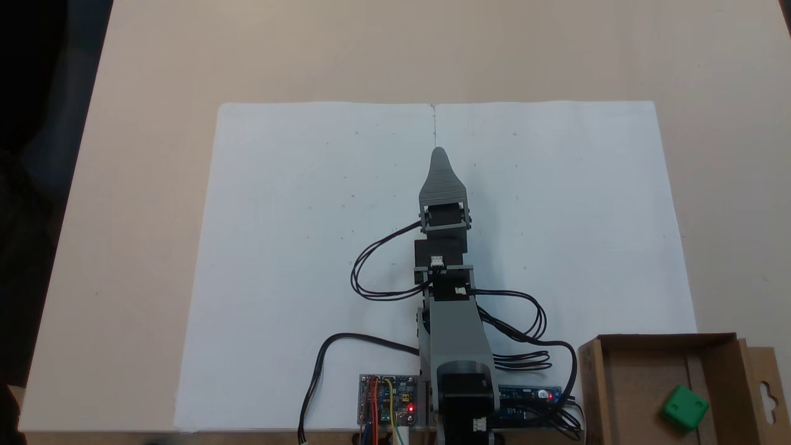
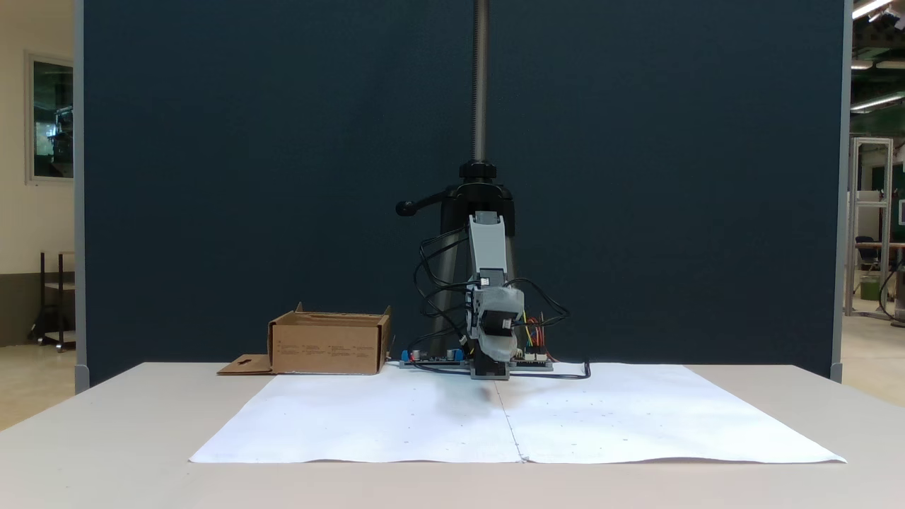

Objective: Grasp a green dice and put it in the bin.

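In the fixed view from above, a big white paper sheet (image 1: 296,278) covers the middle of my pale bench (image 1: 136,185). My arm (image 1: 454,334) reaches from the near edge up the middle of that sheet, black cables (image 1: 371,272) looping off both sides of it. My pincer (image 1: 438,150) points away toward the far edge of the paper, hanging above the centre seam; from this angle I see one grey tapered jaw with the other hidden beneath it, so I cannot tell whether it is spread or pressed together. Nothing shows in its grip. Near my base sit two small circuit boards (image 1: 388,408) with red lights lit. Farther right, at the lower right corner, stands the bin (image 1: 636,395), open-topped, with its hang-hole flap (image 1: 766,389) folded out to the right. The green dice (image 1: 685,408) lies inside the bin on its floor, near the right wall.

In the fixed view from the front, the bin (image 2: 329,344) appears on the left, at the back of the bench (image 2: 106,424), its flap (image 2: 244,365) lying flat. To its right my arm (image 2: 488,247) folds downward before a tripod (image 2: 477,191) and a dark blue screen (image 2: 283,141), the pincer (image 2: 497,346) low over the paper sheet (image 2: 516,417).
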Available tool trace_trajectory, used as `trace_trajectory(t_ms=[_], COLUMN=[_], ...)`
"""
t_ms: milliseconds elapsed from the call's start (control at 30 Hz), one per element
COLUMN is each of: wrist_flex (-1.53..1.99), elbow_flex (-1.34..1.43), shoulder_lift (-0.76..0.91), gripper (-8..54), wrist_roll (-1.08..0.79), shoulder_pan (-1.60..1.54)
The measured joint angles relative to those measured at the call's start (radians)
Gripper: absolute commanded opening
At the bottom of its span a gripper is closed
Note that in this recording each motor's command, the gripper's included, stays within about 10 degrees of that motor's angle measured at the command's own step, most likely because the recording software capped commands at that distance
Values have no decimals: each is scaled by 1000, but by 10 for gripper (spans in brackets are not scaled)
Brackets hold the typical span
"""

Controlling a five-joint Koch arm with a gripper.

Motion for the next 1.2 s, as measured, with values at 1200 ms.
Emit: trace_trajectory(t_ms=[1200], wrist_flex=[-489], elbow_flex=[6], shoulder_lift=[0], gripper=[439], wrist_roll=[-8], shoulder_pan=[21])
